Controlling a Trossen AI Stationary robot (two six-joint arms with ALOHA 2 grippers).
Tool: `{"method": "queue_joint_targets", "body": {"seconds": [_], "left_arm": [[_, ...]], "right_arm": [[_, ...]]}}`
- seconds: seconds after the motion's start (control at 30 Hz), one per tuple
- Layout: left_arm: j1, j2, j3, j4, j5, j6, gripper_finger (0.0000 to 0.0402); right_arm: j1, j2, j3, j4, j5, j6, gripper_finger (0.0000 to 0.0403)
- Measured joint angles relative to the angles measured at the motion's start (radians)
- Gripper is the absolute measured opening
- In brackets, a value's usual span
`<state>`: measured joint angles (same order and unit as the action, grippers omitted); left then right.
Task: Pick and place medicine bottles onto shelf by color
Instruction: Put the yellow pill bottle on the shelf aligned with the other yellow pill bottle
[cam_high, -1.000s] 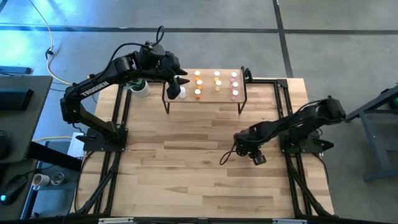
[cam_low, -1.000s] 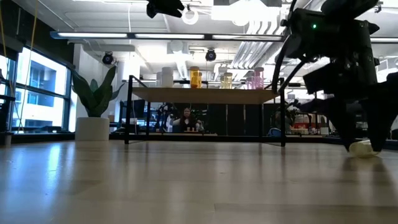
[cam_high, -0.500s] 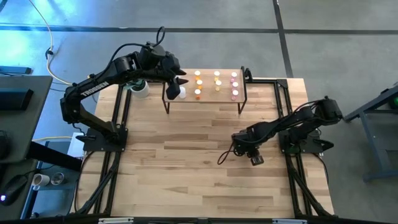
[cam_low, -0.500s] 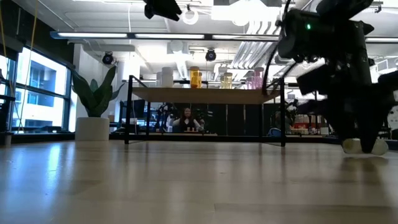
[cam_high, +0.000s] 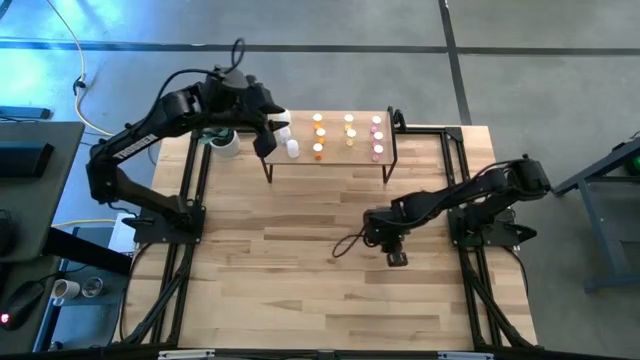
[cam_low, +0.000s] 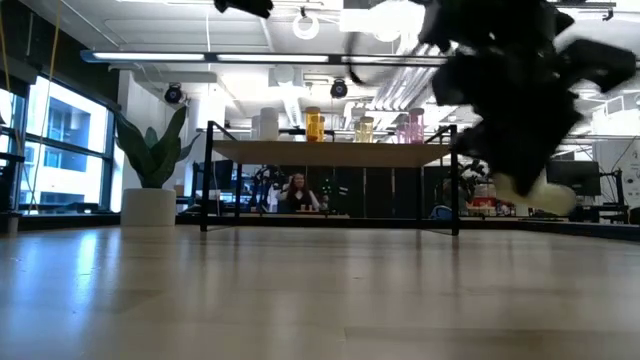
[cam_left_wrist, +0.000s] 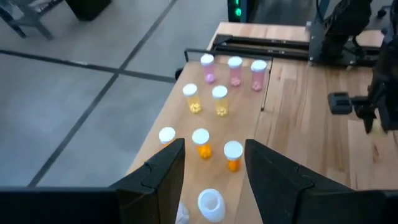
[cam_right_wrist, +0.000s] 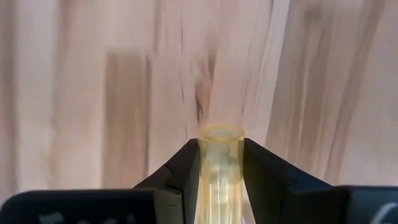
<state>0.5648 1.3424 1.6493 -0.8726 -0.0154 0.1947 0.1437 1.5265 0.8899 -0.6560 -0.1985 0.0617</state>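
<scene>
Right pincer grips yellow bottle over bare tabletop.

Translucent yellow plastic bottle; light-wood shelf and tabletop.

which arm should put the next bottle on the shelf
Right. Its tool is shut on a yellow bottle over the table. The left tool is open and empty above the shelf.

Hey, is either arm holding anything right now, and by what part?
The right gripper clamps a pale yellow bottle by its sides. The left gripper is open and empty above the shelf.
</scene>
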Motion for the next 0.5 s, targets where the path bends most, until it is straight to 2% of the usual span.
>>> {"method": "queue_joint_targets", "body": {"seconds": [0.17,0.33,0.5], "left_arm": [[0.000,-0.047,0.000,-0.002,0.002,0.000,0.0159],[0.000,-0.093,0.000,-0.007,0.006,0.000,0.0159],[0.000,-0.133,0.000,-0.028,0.063,-0.003,0.0159]], "right_arm": [[-0.026,0.000,0.068,0.105,-0.019,0.099,0.0096],[-0.062,0.000,0.124,0.292,-0.019,0.214,0.0096],[-0.090,0.000,0.176,0.455,-0.018,0.287,0.0096]]}}
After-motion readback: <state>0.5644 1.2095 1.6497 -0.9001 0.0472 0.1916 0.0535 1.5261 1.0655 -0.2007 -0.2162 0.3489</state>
